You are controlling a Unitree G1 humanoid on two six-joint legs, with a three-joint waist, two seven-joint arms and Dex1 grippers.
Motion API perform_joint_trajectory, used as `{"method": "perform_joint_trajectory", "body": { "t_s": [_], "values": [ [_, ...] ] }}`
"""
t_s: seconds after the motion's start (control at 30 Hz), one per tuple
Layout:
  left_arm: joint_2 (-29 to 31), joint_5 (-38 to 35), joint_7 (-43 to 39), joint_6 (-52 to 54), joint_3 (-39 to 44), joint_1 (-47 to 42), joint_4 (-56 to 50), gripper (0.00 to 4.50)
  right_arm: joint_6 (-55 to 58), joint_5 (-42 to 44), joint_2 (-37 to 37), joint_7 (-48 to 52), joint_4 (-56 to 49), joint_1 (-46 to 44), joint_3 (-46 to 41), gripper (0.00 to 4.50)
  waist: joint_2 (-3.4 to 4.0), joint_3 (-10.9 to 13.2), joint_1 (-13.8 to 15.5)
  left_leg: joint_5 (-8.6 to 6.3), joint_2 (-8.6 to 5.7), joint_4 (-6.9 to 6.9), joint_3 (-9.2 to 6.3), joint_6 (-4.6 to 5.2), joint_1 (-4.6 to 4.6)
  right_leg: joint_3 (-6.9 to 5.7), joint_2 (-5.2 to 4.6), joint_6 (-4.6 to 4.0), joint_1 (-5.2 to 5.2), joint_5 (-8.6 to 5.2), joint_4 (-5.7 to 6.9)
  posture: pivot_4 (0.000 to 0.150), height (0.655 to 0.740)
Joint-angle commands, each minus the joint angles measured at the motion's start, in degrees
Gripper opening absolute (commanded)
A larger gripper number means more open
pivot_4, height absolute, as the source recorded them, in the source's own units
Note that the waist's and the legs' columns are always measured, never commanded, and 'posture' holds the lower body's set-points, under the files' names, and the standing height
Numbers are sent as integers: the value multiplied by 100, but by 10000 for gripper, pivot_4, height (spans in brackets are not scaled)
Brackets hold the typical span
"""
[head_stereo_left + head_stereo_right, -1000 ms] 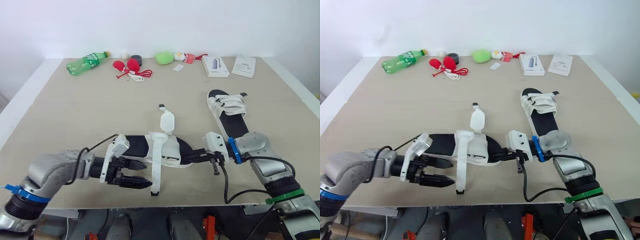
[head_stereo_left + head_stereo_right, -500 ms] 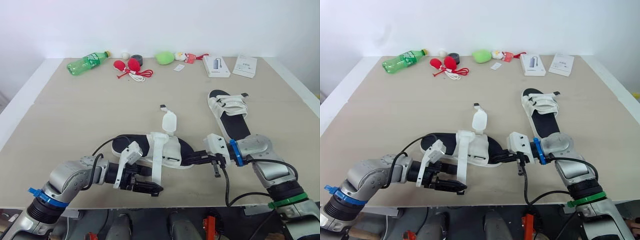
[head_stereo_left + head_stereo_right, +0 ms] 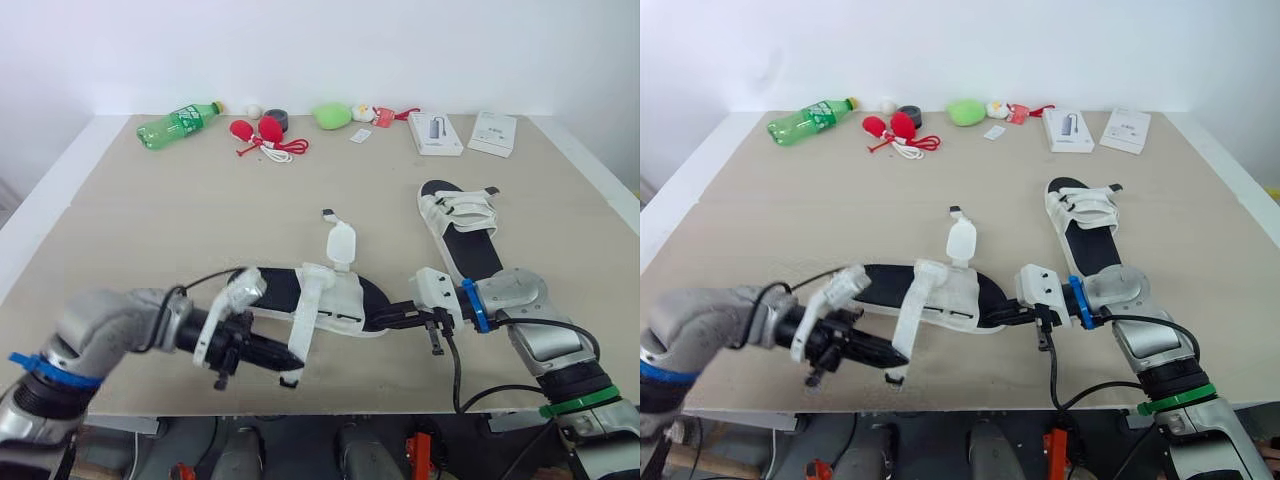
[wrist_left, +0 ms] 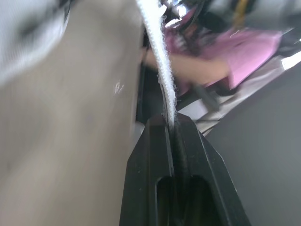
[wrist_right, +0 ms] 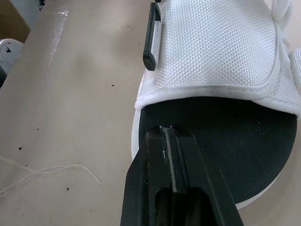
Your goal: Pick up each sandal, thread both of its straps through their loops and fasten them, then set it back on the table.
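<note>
Strap work at the table's front edge, two sandals out.
Nearest, left gripper (image 3: 275, 358) clenched on loose white fabric strap (image 4: 160, 61) of black-soled white sandal (image 3: 340, 300), forearm low along beige table (image 3: 180, 230). Right gripper (image 3: 387, 320) closed, tips against that sandal's toe, arm reaching inward. Beyond, second matching sandal (image 3: 462, 225) lying flat, well apart. Farthest: one green plastic bottle (image 3: 178, 124) on its side, contents unclear; two white boxes (image 3: 434, 133).

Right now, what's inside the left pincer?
A white strap of the near sandal, pinched between the shut fingers of the left pincer. How far the strap runs down between them is hidden.
</note>
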Motion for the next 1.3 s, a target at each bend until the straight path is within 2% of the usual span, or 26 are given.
{"method": "perform_joint_trajectory", "body": {
  "t_s": [0.03, 0.23, 0.43, 0.83, 1.3],
  "values": [
    [-260, -29, -10, 89, 259, -663, 794, 1463, -26, -113, -14, 91, 31, -17, 122, 0, 0, 0, -6, 0, 0, -1, 0, 0, 0, 0, 0, 1, -1, 1, 0, 1500, 7400],
    [-927, 1105, -194, -684, -289, -1521, 2230, 1463, -21, -115, -32, 89, 19, -52, 135, 0, 0, 0, -16, 0, -2, -6, -2, 0, -3, 0, 2, 24, -3, 13, -2, 1500, 7400],
    [-1361, 1616, -717, -946, -549, -1981, 3109, 1463, 9, -113, -79, 69, 18, -72, 98, 0, -1, 0, -13, -1, -2, -8, -4, 0, -7, -1, 3, 25, -6, 12, -3, 1500, 7400],
    [-1355, 1697, -1177, -452, -577, -1924, 2925, 1463, 50, -90, -151, -26, -99, 78, 45, 0, -1, 0, -13, -1, -3, -8, -4, 0, -9, 0, 1, 29, -6, 10, -3, 1500, 7400],
    [-1686, 1768, -881, -176, -419, -1855, 2903, 1463, -74, -156, -36, -34, 109, -68, 150, 0, -1, 0, -14, -1, -3, -7, -4, 0, -9, 0, 1, 31, -6, 12, -3, 1500, 7400]
  ]
}}
